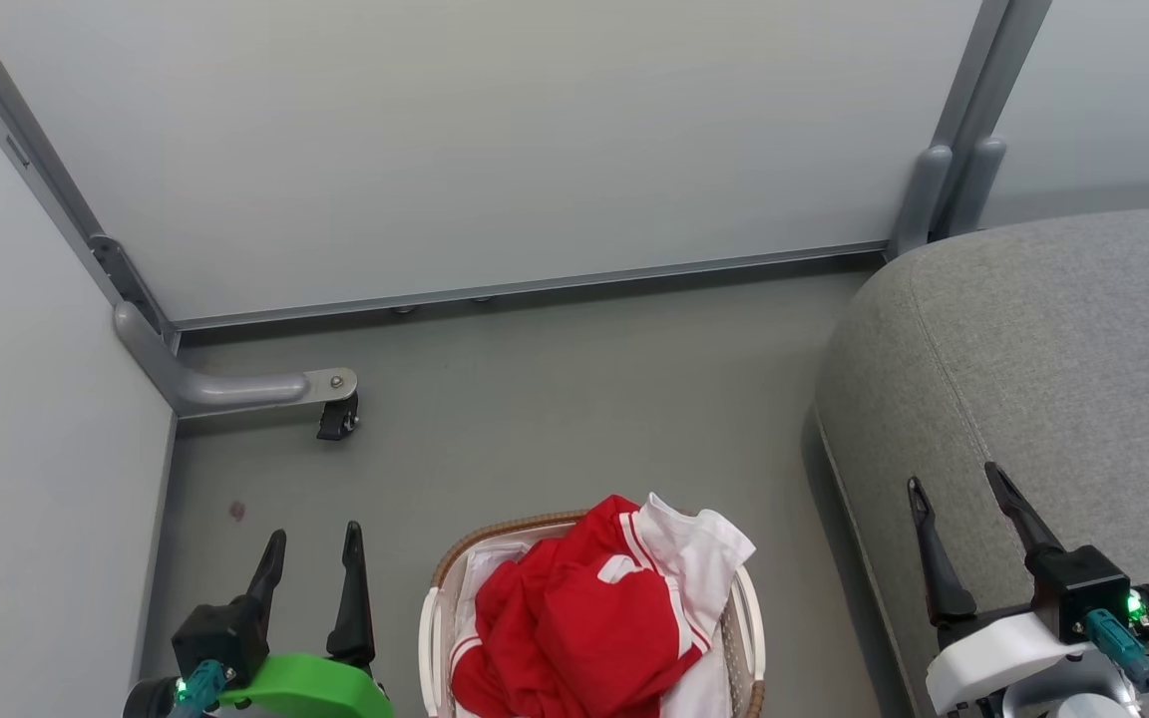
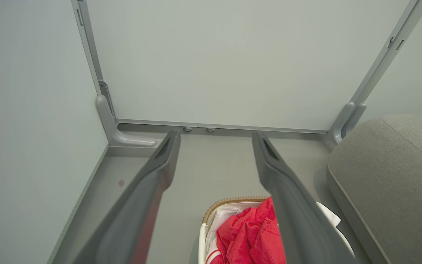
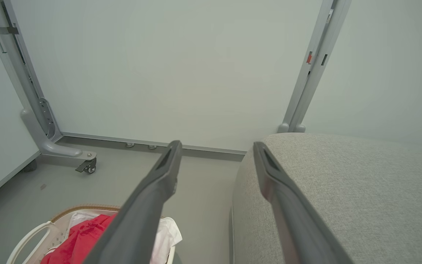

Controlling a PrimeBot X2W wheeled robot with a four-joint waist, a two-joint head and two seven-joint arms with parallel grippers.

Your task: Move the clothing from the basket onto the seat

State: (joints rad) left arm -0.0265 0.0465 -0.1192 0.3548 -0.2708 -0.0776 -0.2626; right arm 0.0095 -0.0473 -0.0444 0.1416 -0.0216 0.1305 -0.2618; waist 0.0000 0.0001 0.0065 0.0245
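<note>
grey floor (image 1: 555,399) is walled by pale panels (image 1: 495,140); seat (image 1: 1053,339) at right; clothing (image 1: 594,618) heaped in basket (image 1: 427,643), lower centre. left gripper (image 1: 315,531) and right gripper (image 1: 954,475) are spread wide, empty.

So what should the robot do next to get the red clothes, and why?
Probably swing the left gripper over the basket and lower it onto the clothing. It is open, empty and beside the basket, where the clothing lies heaped; the right gripper, also open, is by the seat.
</note>
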